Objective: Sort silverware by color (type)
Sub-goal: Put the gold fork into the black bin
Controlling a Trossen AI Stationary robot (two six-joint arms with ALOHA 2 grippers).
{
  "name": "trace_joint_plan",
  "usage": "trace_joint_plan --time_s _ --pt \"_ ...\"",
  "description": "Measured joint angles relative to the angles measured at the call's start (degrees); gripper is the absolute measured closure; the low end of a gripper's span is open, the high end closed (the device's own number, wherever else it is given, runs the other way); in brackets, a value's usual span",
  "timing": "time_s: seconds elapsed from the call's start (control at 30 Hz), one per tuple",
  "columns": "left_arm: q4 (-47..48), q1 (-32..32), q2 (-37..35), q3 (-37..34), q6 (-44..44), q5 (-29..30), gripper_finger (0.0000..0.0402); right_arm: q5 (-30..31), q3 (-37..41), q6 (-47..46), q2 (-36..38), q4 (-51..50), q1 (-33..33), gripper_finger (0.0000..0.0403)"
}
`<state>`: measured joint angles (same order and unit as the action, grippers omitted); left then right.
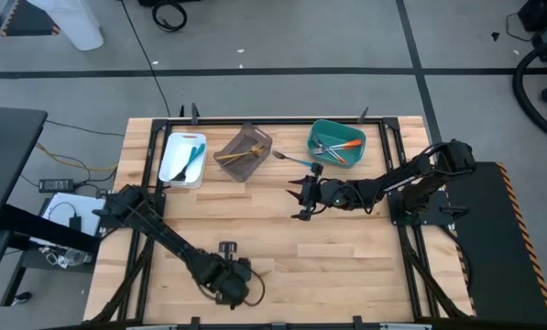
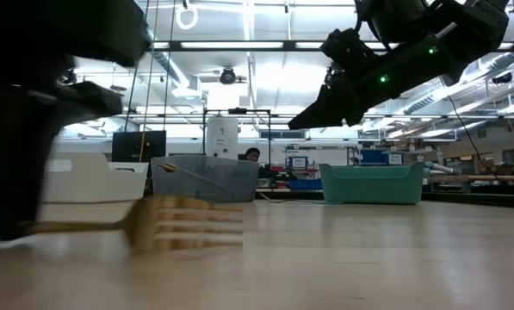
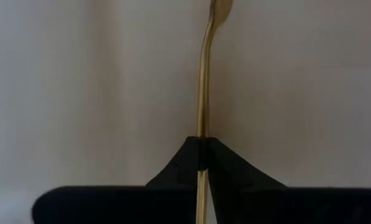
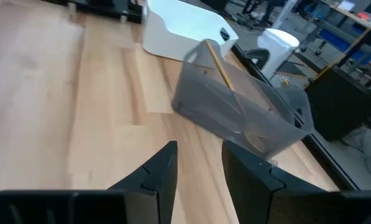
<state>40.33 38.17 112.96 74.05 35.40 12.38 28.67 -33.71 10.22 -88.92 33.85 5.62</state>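
A gold-coloured metal fork (image 2: pixel 188 222) sits in my left gripper (image 3: pixel 201 155), which is shut on it near the table's near edge (image 1: pixel 227 252); the dark mass of that gripper fills the low view's left. My right gripper (image 4: pixel 199 165) is open and hovers above mid-table (image 1: pixel 302 195), holding nothing. The white bin (image 1: pixel 183 159) has blue-handled utensils in it. The grey-brown bin (image 1: pixel 244 151) holds gold-coloured metal ones, and the teal bin (image 1: pixel 337 142) orange-handled ones. A metal fork (image 1: pixel 291 159) lies on the table between the grey-brown and teal bins. My left gripper pinches the gold-coloured fork's slim handle (image 3: pixel 202 134) between its two fingertips. The handle runs straight out ahead, along the fingers. The fork lies about level, with its tines (image 2: pixel 205 222) just over the table top; whether they touch the wood I cannot tell.
The three bins stand in a row along the table's far edge. Bare wooden table (image 1: pixel 346 257) stretches between them and the near edge. Beyond the table there is a workshop room, with a person's head behind the grey-brown bin (image 2: pixel 253 155).
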Motion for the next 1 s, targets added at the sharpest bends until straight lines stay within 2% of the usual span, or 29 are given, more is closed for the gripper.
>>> trace_joint_plan --time_s 0.37,0.57,0.83,1.0 --pt "9.4 -5.2 -3.0 0.1 -1.6 7.6 0.0379 0.2 0.0 -0.4 0.0 -0.5 4.3 0.0266" --pt "14.7 -8.7 -3.1 0.1 -2.1 11.8 0.0379 3.8 0.0 -2.8 0.0 -1.4 7.1 0.0266" --pt "18.3 -13.8 -3.2 0.2 -3.6 13.1 0.0379 4.9 0.0 -8.0 0.0 -5.1 10.2 0.0266" --pt "18.6 -16.6 -4.5 0.3 -7.9 13.6 0.0378 5.2 0.0 -11.7 0.0 -7.4 11.8 0.0266"
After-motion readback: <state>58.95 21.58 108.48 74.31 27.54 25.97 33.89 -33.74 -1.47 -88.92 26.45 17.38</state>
